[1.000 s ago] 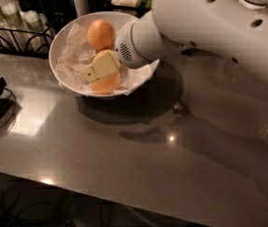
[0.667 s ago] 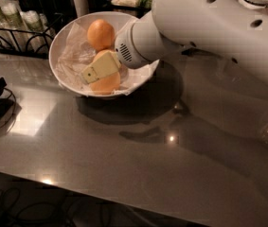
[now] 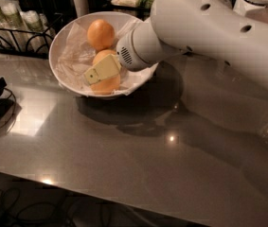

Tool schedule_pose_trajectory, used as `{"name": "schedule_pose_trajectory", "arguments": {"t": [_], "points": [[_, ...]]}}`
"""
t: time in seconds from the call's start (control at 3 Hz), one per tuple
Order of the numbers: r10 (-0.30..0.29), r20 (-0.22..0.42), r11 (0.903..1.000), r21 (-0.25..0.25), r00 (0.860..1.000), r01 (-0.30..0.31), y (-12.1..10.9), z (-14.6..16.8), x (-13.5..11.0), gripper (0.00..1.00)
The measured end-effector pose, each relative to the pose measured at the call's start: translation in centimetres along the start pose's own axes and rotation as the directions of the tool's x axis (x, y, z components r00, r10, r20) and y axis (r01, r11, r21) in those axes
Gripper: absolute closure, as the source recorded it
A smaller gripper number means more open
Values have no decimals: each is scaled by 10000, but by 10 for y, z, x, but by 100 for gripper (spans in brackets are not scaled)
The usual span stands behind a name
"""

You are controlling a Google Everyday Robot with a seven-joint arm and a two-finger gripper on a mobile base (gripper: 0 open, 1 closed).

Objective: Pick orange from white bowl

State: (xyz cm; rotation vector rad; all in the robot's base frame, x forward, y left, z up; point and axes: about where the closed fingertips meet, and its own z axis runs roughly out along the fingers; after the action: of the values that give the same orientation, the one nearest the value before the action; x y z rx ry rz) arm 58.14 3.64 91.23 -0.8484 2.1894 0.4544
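- Gripper (image 3: 99, 73): I am holding it inside the white bowl (image 3: 51, 56), laid across the orange (image 3: 108, 84); whether the jaws are apart or clamped I cannot tell.
- Orange: sitting at the bowl's near side, directly beneath.
- Second fruit (image 3: 100, 33): lying just behind.

Pale yellow gripper (image 3: 97, 74) down in the white bowl (image 3: 60, 41), on the yellow-orange orange (image 3: 109, 85); deeper-orange fruit (image 3: 100, 33) behind, glossy grey table (image 3: 124, 164) under the bowl.
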Motion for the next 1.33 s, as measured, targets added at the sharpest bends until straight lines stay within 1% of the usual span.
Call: {"name": "schedule_pose_trajectory", "arguments": {"t": [0.67, 1.0, 1.33], "points": [[177, -229, 9994, -304, 9996, -184, -5, 21, 8, 0], [224, -289, 9987, -442, 9993, -237, -6, 28, 8, 13], [224, -289, 9987, -442, 9993, -236, -6, 28, 8, 7]]}}
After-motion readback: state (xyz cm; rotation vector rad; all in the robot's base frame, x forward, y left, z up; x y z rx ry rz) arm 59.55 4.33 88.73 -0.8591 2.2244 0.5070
